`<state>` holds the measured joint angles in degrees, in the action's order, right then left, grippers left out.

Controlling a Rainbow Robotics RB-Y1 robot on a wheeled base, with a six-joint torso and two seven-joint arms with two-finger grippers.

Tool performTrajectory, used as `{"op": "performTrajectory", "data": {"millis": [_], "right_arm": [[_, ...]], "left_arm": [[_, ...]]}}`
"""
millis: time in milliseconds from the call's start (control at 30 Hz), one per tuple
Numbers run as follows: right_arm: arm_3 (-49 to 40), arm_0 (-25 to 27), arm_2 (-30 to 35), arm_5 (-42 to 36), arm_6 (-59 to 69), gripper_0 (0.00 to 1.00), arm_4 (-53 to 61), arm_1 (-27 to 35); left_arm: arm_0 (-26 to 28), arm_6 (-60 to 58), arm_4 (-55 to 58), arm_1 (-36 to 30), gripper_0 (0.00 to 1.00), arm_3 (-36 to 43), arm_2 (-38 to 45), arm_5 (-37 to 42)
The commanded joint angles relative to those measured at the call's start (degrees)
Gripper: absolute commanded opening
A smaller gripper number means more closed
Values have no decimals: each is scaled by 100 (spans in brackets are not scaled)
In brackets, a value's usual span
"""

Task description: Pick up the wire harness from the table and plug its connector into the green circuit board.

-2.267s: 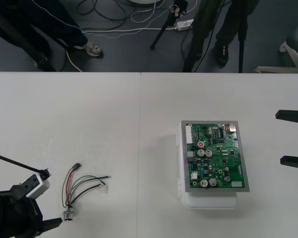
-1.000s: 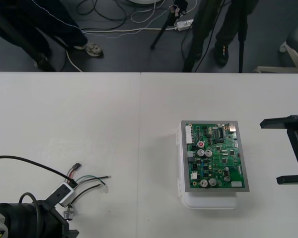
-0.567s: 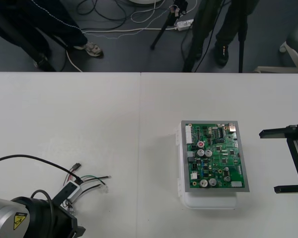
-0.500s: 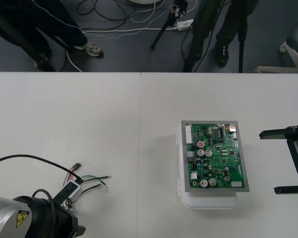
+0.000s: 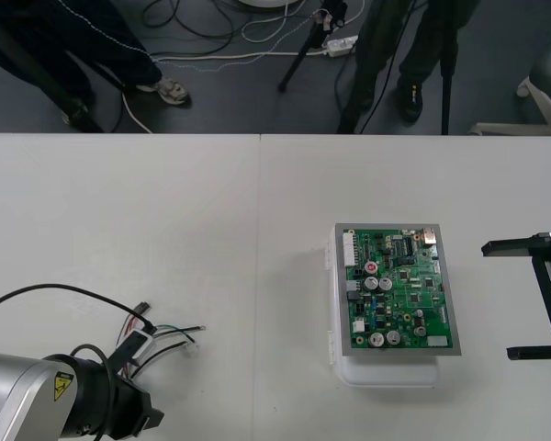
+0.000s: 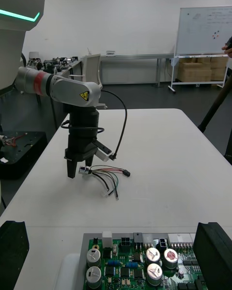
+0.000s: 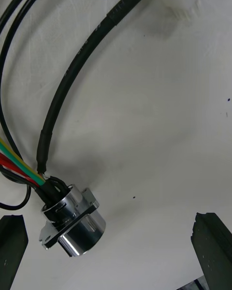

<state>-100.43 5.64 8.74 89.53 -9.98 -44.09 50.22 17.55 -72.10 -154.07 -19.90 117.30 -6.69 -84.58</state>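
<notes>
The wire harness [image 5: 168, 334] lies at the table's near left, its small black plug [image 5: 143, 308] toward the far side. My left gripper [image 7: 111, 216] hangs open straight over its near end. The round metal socket [image 7: 72, 220] rests on the table between the two fingers, closer to one of them and touched by neither. In the right wrist view the left gripper [image 6: 79, 169] stands upright on the harness [image 6: 107, 176]. The green circuit board [image 5: 399, 289] sits on its white base at centre right. My right gripper [image 5: 498, 300] waits open to the right of the board.
A thick black cable [image 5: 64, 296] loops from the left arm through the air to its wrist camera. The board's white base [image 5: 386, 372] juts out toward the table's front edge. Bare tabletop separates the harness from the board.
The left arm has swung over the harness and its black gripper now covers the socket end in the front view. The right gripper came in from the right edge, then held still.
</notes>
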Motion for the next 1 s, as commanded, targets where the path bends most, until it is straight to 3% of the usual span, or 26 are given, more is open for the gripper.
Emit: {"op": "performTrajectory", "data": {"millis": [33,1000], "right_arm": [[-38,86,-30,47,-233,100,147,-73],[322,95,-30,47,-101,100,85,-65]], "left_arm": [[-164,-393,-36,197,100,-50,229,-226],[-419,-375,-45,197,100,-586,493,-85]]}}
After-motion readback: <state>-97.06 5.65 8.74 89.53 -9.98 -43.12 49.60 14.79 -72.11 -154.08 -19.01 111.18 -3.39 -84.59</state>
